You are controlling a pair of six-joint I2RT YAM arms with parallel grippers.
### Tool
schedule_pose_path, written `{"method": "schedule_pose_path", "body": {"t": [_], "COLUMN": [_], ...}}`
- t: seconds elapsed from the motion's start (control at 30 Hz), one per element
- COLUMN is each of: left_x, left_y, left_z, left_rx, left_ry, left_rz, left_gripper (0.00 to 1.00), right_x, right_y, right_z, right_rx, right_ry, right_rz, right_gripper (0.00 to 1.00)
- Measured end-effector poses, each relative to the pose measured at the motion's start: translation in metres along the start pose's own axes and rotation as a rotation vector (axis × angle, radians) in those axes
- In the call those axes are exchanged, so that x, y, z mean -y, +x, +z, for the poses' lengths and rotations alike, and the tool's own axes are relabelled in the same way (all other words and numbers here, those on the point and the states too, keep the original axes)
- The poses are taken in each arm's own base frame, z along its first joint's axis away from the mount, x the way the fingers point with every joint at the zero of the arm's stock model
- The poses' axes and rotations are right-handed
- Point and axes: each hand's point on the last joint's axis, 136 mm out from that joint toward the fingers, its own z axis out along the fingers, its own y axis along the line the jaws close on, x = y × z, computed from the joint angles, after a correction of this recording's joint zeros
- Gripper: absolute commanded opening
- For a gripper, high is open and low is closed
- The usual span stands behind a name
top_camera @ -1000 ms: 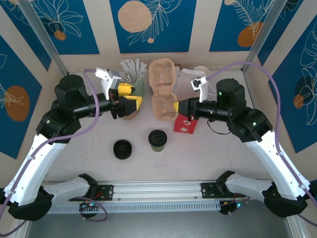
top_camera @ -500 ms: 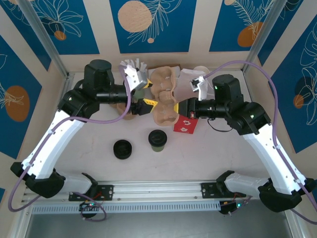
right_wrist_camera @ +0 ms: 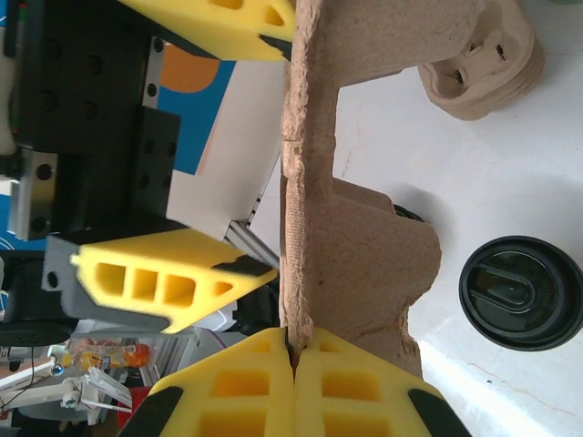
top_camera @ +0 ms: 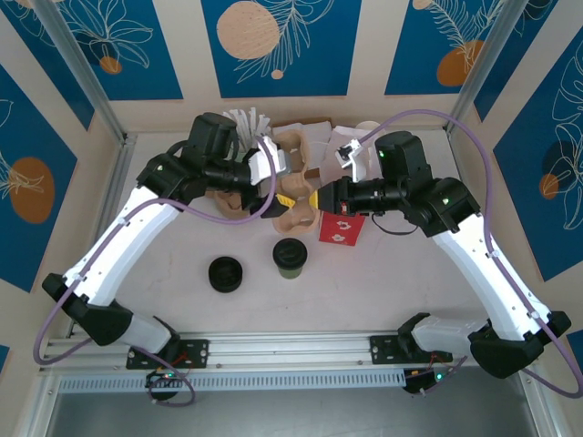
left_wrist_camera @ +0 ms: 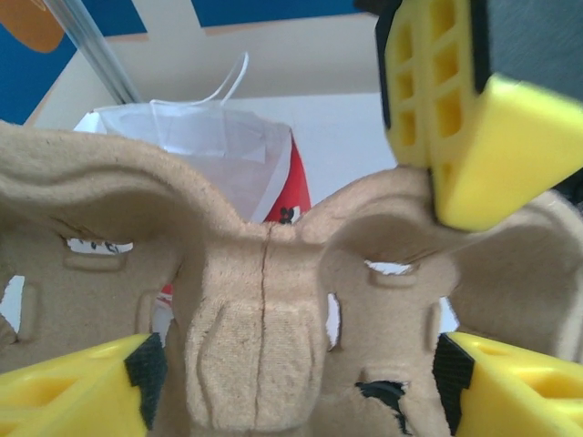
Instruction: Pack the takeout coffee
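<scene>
One gripped pulp carrier [left_wrist_camera: 255, 346] hangs beside the bag [top_camera: 341, 231], behind takeout coffee [top_camera: 290, 255].

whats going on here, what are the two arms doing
The right fingers are shut on the edge of a moulded brown pulp cup carrier. The open left fingers sit close against it without gripping. The small olive-green paper coffee cup with a black lid stands untouched on the table, near the red-and-white paper bag.

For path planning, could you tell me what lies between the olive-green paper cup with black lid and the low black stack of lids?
Nothing: the top view shows bare table between cup and lid stack.
</scene>
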Motion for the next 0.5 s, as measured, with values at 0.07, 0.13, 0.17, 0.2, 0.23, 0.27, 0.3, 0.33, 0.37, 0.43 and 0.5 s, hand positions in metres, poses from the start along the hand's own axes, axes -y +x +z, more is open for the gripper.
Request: {"method": "schedule_pose_path", "body": {"t": [0.07, 0.13, 0.17, 0.2, 0.23, 0.27, 0.3, 0.33, 0.37, 0.43, 0.5], "left_x": [-0.004, -0.006, -0.007, -0.007, -0.008, -0.007, -0.007, -0.006, -0.006, -0.007, -0.008], "left_y": [0.003, 0.005, 0.006, 0.006, 0.006, 0.006, 0.005, 0.005, 0.005, 0.005, 0.006], "left_z": [0.002, 0.004, 0.005, 0.006, 0.007, 0.008, 0.008, 0.01, 0.011, 0.014, 0.016], "left_rx": [-0.014, -0.026, -0.031, -0.034, -0.036, -0.038, -0.037, -0.038, -0.04, -0.045, -0.05], "left_ry": [-0.015, -0.028, -0.032, -0.035, -0.037, -0.037, -0.035, -0.034, -0.034, -0.038, -0.039], "left_rz": [0.0, 0.005, 0.004, 0.006, 0.008, 0.01, 0.013, 0.014, 0.016, 0.021, 0.025], "left_gripper": [0.69, 0.66, 0.65, 0.64, 0.64, 0.63, 0.61, 0.59, 0.57, 0.56, 0.53], "right_x": [0.0, 0.001, 0.001, 0.001, 0.001, 0.001, 0.001, 0.001, 0.0, 0.0, 0.0], "right_y": [0.0, 0.0, 0.0, 0.0, 0.0, 0.001, 0.001, 0.001, 0.001, 0.002, 0.002], "right_z": [0.001, 0.003, 0.004, 0.005, 0.005, 0.006, 0.006, 0.006, 0.006, 0.007, 0.007], "right_rx": [-0.005, -0.009, -0.011, -0.014, -0.016, -0.018, -0.018, -0.019, -0.021, -0.022, -0.023], "right_ry": [-0.001, -0.001, 0.0, 0.0, -0.001, -0.001, -0.001, -0.002, -0.003, -0.003, -0.003], "right_rz": [0.002, 0.004, 0.005, 0.005, 0.005, 0.005, 0.004, 0.004, 0.003, 0.002, 0.002], "right_gripper": [0.0, 0.0, 0.0, 0.0, 0.0, 0.0, 0.0, 0.0, 0.0, 0.0, 0.0]}}
